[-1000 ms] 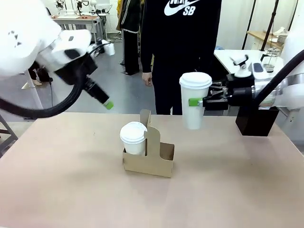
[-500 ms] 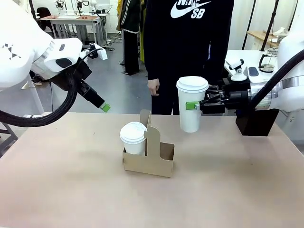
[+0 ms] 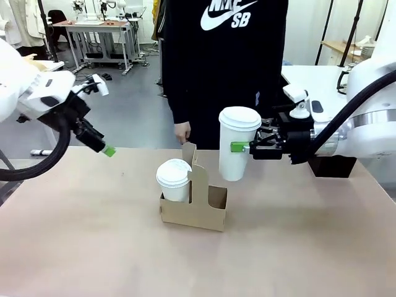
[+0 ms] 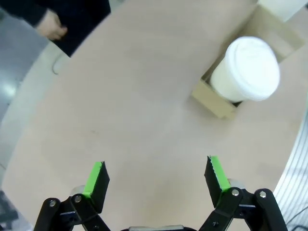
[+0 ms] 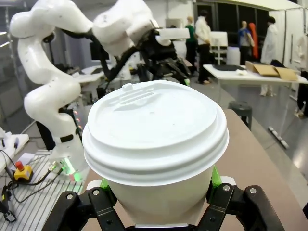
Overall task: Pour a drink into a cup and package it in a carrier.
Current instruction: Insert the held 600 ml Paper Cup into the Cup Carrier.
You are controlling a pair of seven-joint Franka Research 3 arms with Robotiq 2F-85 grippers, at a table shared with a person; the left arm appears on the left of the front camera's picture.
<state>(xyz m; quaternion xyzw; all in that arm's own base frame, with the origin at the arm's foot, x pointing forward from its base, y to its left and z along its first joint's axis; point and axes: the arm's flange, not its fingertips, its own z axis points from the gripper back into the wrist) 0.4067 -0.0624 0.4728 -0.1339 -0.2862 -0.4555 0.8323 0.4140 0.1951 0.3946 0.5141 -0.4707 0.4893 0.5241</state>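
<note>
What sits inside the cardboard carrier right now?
The carrier holds one lidded white cup in its left pocket; the right pocket looks empty. The lid hides any contents. The right gripper holds a second lidded cup in the air.

A wide, matte, light tan table (image 3: 93,235) with a smooth top carries the scene. Near its middle stands a tan brown cardboard cup carrier (image 3: 195,207), a low rectangular body with an upright rounded centre handle; a short white paper cup with a white plastic lid (image 3: 174,179) sits in its left pocket, while the right pocket stands open. Toward the far right edge of the table rests a black square box (image 3: 334,166), well apart from the carrier.
</note>
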